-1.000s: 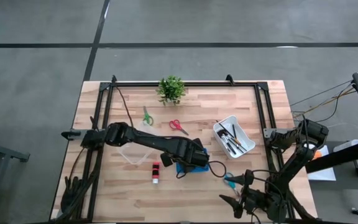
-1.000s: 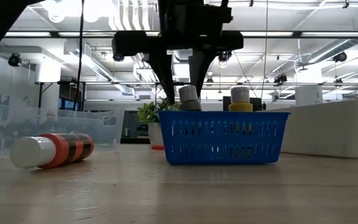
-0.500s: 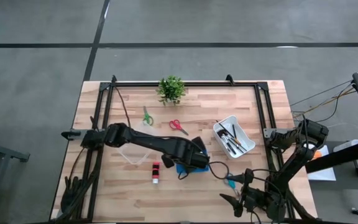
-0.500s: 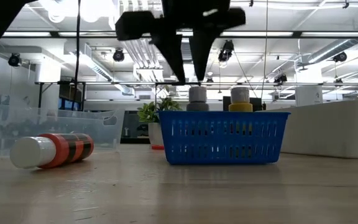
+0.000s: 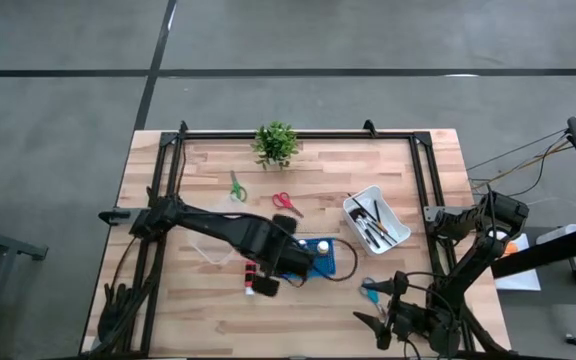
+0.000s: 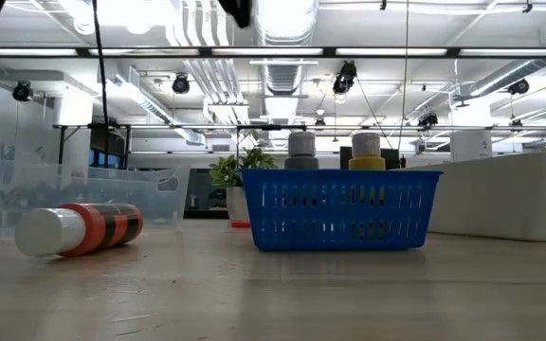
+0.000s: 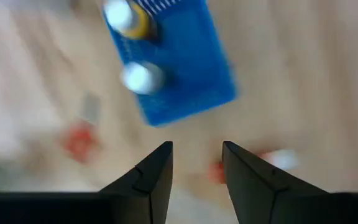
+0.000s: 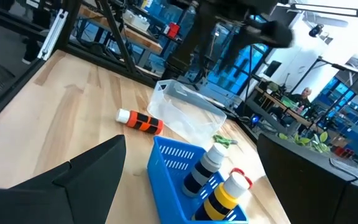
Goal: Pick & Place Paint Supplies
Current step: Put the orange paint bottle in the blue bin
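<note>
Workshop ceiling lights fill the low view behind the wooden table [image 5: 168, 310], while the high view and the left wrist view show the left gripper [image 7: 196, 163] raised near the blue basket [image 7: 179, 68].

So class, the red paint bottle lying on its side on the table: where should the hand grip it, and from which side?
Grip the red paint bottle across its red middle band, coming straight down from above. It lies flat with bare table round it, so the fingers can straddle its round sides. The left hand seems best placed for it.
</note>
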